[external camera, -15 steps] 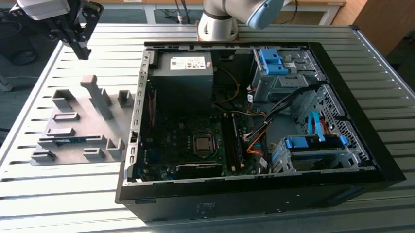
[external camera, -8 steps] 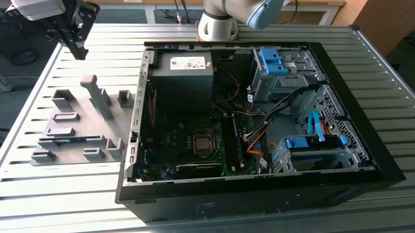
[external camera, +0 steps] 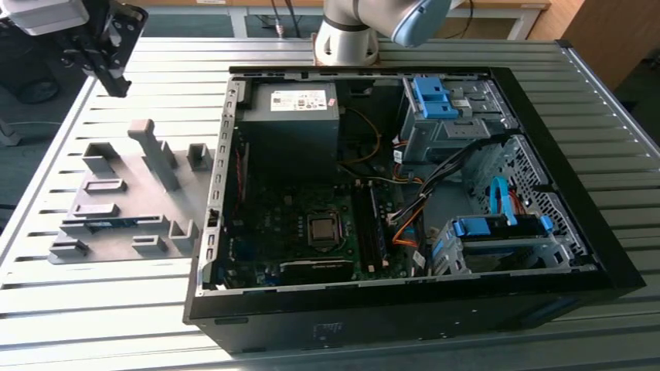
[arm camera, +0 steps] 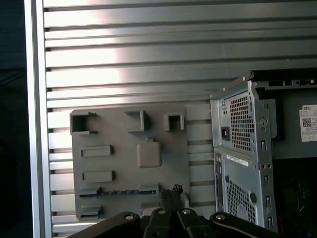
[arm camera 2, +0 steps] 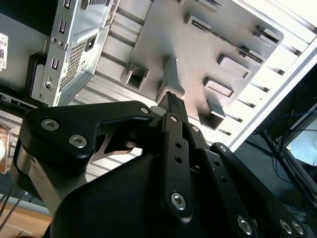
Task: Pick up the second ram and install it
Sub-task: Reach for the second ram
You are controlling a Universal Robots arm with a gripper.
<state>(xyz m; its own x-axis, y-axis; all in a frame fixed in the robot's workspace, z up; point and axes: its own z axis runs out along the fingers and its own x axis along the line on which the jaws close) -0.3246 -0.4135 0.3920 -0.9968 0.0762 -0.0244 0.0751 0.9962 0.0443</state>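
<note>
- The pincer (external camera: 117,83) hangs clenched on nothing at 11 o'clock in the exterior view, above the table (external camera: 103,309).
- The second ram (external camera: 108,222) sits in the grey fixture (external camera: 139,205), at 9 o'clock of the open computer case (external camera: 413,317), well apart from the pincer.

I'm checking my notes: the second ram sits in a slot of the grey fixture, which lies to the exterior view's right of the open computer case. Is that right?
Not quite. The grey fixture lies to the exterior view's left of the open computer case, not its right, as the exterior view shows. The second ram does sit in a slot of that fixture.
</note>
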